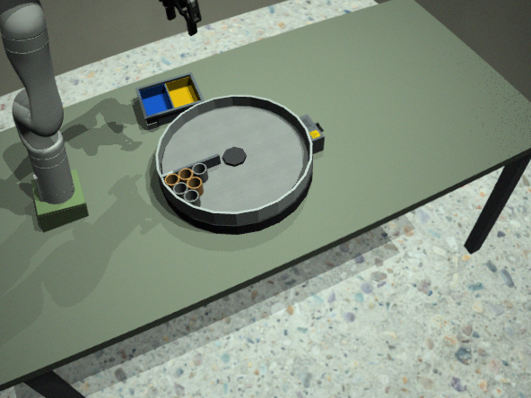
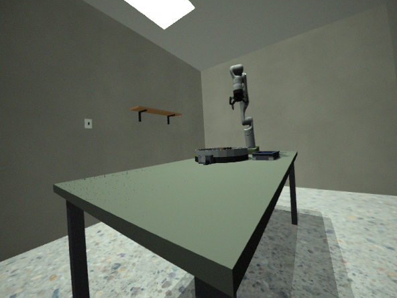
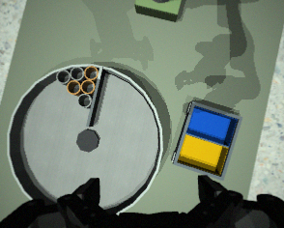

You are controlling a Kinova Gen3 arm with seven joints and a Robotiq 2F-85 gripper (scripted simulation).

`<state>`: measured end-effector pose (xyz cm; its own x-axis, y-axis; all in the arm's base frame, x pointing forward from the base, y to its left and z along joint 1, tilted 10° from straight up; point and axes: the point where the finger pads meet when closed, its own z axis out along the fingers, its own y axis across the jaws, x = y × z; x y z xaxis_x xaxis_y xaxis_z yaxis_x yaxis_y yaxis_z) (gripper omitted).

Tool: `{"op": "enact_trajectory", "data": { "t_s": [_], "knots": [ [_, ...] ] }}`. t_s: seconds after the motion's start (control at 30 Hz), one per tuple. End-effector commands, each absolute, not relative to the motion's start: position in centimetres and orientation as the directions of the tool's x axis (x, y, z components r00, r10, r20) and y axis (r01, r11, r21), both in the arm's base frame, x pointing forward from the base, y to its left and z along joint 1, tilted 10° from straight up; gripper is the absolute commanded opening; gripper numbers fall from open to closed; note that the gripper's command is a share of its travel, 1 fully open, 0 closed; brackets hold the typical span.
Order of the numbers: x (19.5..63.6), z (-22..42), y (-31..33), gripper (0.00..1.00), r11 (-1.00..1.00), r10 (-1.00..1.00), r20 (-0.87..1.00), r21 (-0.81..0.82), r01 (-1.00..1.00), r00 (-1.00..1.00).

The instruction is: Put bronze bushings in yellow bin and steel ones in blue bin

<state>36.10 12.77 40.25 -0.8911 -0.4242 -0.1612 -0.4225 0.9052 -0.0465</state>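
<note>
A round grey turntable with a raised rim sits on the green table. Several bushings cluster against a dark bar at its left edge: three bronze ones and three steel ones. In the wrist view the cluster lies at the upper left of the disc. The blue bin and yellow bin stand side by side behind the turntable, both empty. My gripper is open and empty, high above the table behind the bins.
A small dark box with a yellow button is fixed at the turntable's right rim. A black hub marks the disc's centre. The arm's green base stands at the left.
</note>
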Motion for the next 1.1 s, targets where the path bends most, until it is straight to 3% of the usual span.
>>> {"op": "enact_trajectory", "data": {
  "t_s": [0.0, 0.37, 0.4, 0.57, 0.73, 0.87, 1.07],
  "knots": [
    [36.1, 40.3, 12.8, 1.0, 0.905, -0.424, -0.163, -0.046, -0.422, -0.891],
    [36.1, 40.3, 12.8, 1.0, 0.905, -0.424, -0.163, -0.046, -0.422, -0.891],
    [36.1, 39.8, 12.3, 0.19, 0.933, -0.36, -0.166, -0.035, -0.359, -0.918],
    [36.2, 37.6, 10.5, 0.19, 0.996, -0.089, -0.169, 0.012, -0.092, -0.982],
    [36.2, 37.6, 10.5, 0.19, 0.996, -0.089, -0.169, 0.012, -0.092, -0.982],
    [36.3, 35.4, 8.7, 0.19, 0.983, 0.183, -0.16, 0.057, 0.176, -0.97],
    [36.4, 34.2, 7.8, 0.19, 0.946, 0.324, -0.15, 0.079, 0.315, -0.934]
  ]
}}
